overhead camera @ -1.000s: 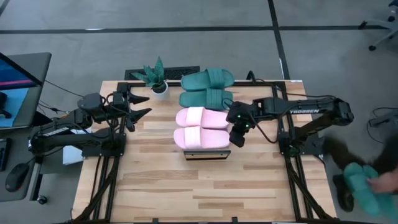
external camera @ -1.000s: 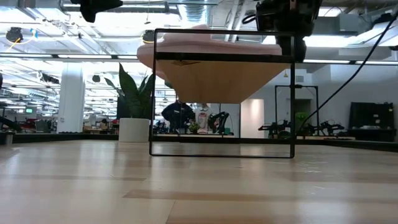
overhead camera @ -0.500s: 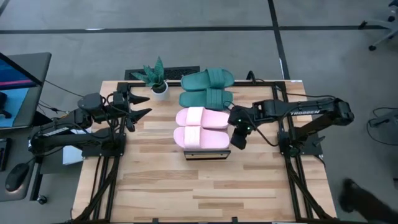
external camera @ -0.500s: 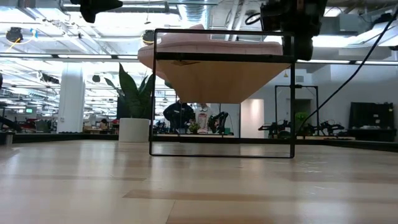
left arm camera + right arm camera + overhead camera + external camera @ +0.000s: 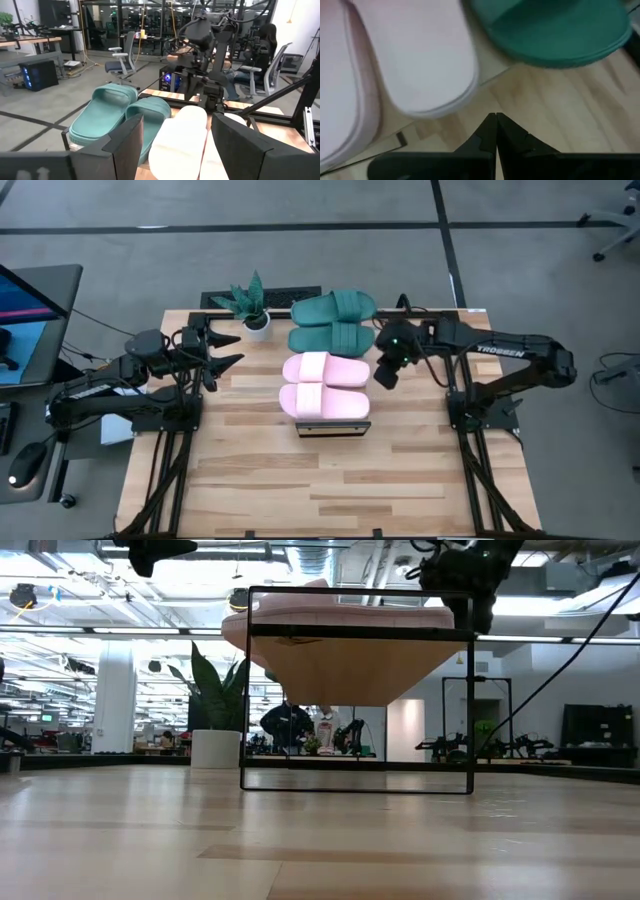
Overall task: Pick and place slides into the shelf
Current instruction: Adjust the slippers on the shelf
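Two pale pink slides (image 5: 322, 368) (image 5: 322, 400) lie side by side, soles down, on top of the shelf (image 5: 333, 427), whose dark frame (image 5: 355, 690) fills the low view. The two dark green slides (image 5: 333, 307) (image 5: 331, 338) rest soles down on top of the shelf at its far end. My right gripper (image 5: 384, 379) (image 5: 496, 126) is shut on nothing and hovers right of the far pink slide (image 5: 420, 60), near the green slide (image 5: 555, 30). My left gripper (image 5: 226, 350) (image 5: 175, 150) is open, held above the table's left part and facing the slides.
A small potted plant (image 5: 252, 305) stands left of the green slides at the far edge. Bare wooden table (image 5: 330, 480) stretches from the shelf to the near edge. A monitor (image 5: 30, 310) sits beyond the table's left side.
My right gripper has drawn back from the shelf's right end toward the table's far edge, staying shut, and now sits beside the near green slide. The pink slides have stayed on the shelf. A person at the picture's lower right has left the view.
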